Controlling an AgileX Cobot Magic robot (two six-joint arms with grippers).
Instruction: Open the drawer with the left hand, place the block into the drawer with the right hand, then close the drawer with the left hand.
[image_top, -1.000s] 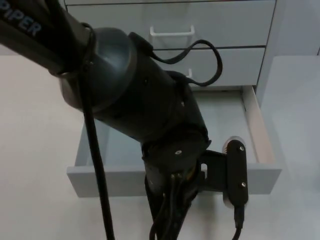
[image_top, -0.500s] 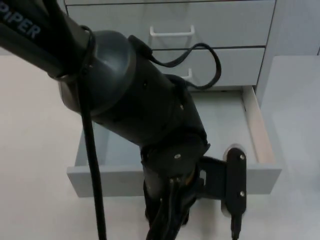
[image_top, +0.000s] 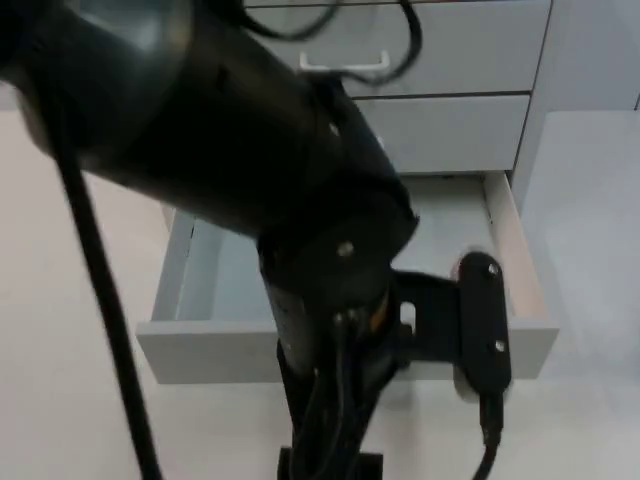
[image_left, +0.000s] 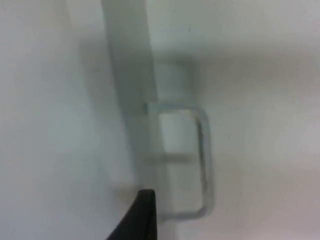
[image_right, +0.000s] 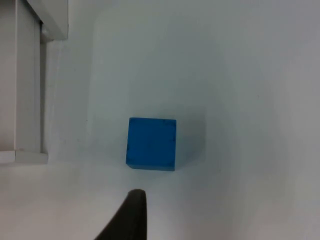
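Note:
The bottom drawer (image_top: 515, 255) of the grey cabinet stands pulled out, and what shows of its floor is bare. My left arm (image_top: 300, 200) hangs over the drawer, its wrist above the front panel (image_top: 200, 352). In the left wrist view the wire handle (image_left: 202, 160) stands free beside my left gripper's (image_left: 165, 232) black fingertip (image_left: 142, 215); the gripper is open. The blue block (image_right: 151, 143) lies on the white table just ahead of my right gripper (image_right: 165, 235), which is open with one fingertip (image_right: 131, 215) short of it.
Two shut drawers sit above the pulled-out one, the upper with a white handle (image_top: 345, 65). The cabinet's corner (image_right: 30, 75) stands close beside the block. White table runs on both sides of the drawer.
My left gripper has opened and let go of the drawer handle. The left arm has lifted toward the camera. The drawer stays pulled out.

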